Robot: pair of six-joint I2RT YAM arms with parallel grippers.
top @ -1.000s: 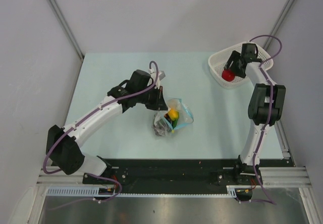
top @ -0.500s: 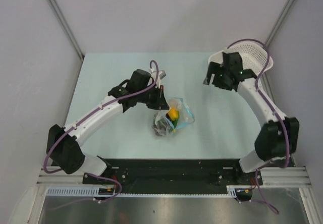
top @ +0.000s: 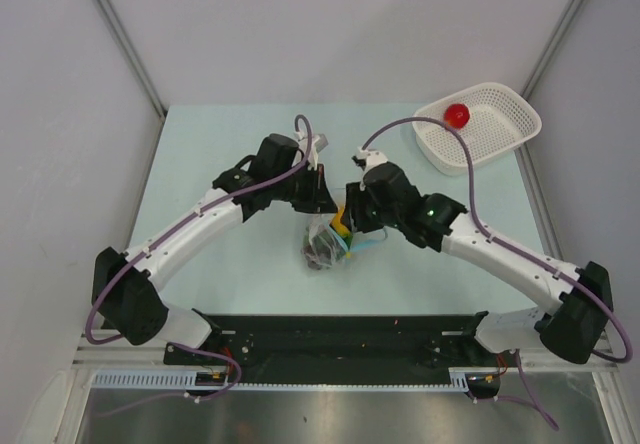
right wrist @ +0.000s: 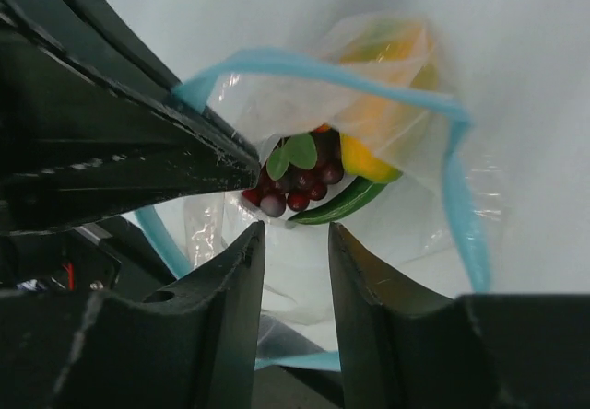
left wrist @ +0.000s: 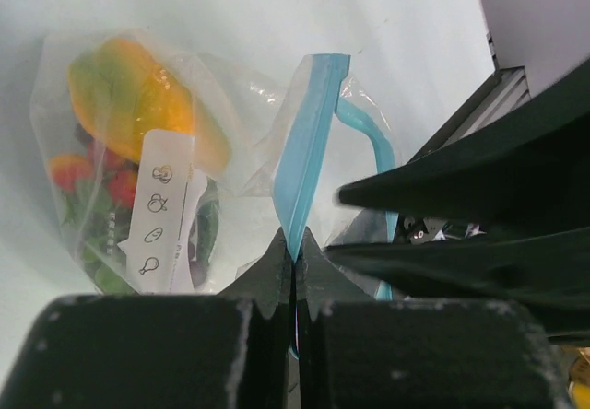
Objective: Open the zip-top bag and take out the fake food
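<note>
Pale green counter (top: 200, 144), bag (top: 323, 247) near the middle, mouth facing the right tool (right wrist: 293, 234). Left tool (left wrist: 293, 252) pressed together on the blue zip edge (left wrist: 309, 142). Right tool a little spread, holding nothing, right at the mouth. Grapes (right wrist: 293, 188) and yellow fruit (right wrist: 364, 160) straight ahead inside.

Clear zip-top bag (left wrist: 241, 147) open mid-table, yellow-orange mango (left wrist: 147, 105), purple grapes (right wrist: 291, 188) inside

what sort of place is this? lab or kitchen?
Probably a robot lab test cell: plain partition walls box in a pale table, an aluminium rail edges its near side, and the food looks toy, a red apple in a white basket, more in a zip-top bag.
</note>
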